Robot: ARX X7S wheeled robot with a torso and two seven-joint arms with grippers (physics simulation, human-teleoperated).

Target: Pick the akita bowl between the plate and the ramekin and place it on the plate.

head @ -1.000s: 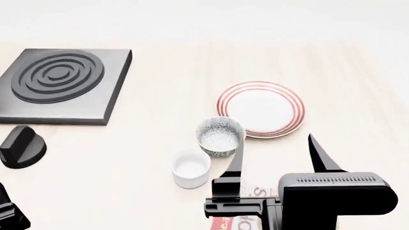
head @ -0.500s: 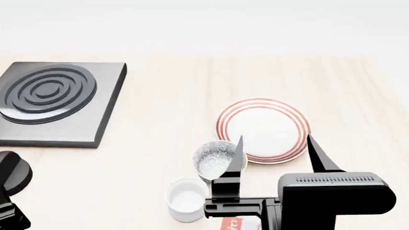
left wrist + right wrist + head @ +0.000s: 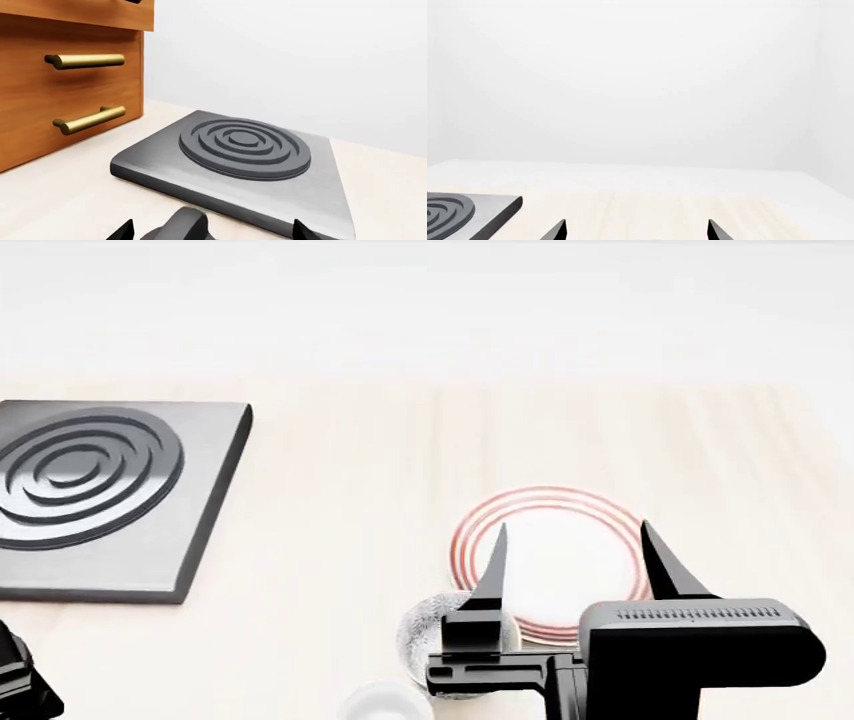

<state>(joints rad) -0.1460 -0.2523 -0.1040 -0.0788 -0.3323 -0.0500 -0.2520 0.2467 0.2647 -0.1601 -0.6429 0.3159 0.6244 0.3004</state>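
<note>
Head view: the right gripper (image 3: pixel 574 545), a black 2-fingered unit on a boxy black wrist housing, fills the lower right of the frame with its pointed fingers (image 3: pixel 495 558) spread wide and holding nothing; the 2 tips frame the flat round white plate with thin red concentric rings (image 3: pixel 550 558), which lies right of centre on the pale wooden countertop (image 3: pixel 360 470). The small speckled grey-and-white akita bowl (image 3: pixel 424 633) sits at lower centre, just beside the plate's lower-left edge and partly hidden behind the gripper's left-hand finger. The plain white ramekin (image 3: pixel 382 703) is cut off by the bottom edge, just below and left of the bowl. A square dark grey burner slab with raised concentric rings (image 3: pixel 94 495) occupies the left side. Left wrist view: the left gripper (image 3: pixel 212 231) shows only 2 dark tips set well apart at the bottom edge, around a dark rounded knob (image 3: pixel 181 227); brown wooden drawers with brass bar handles (image 3: pixel 63 75) stand at upper left.
</note>
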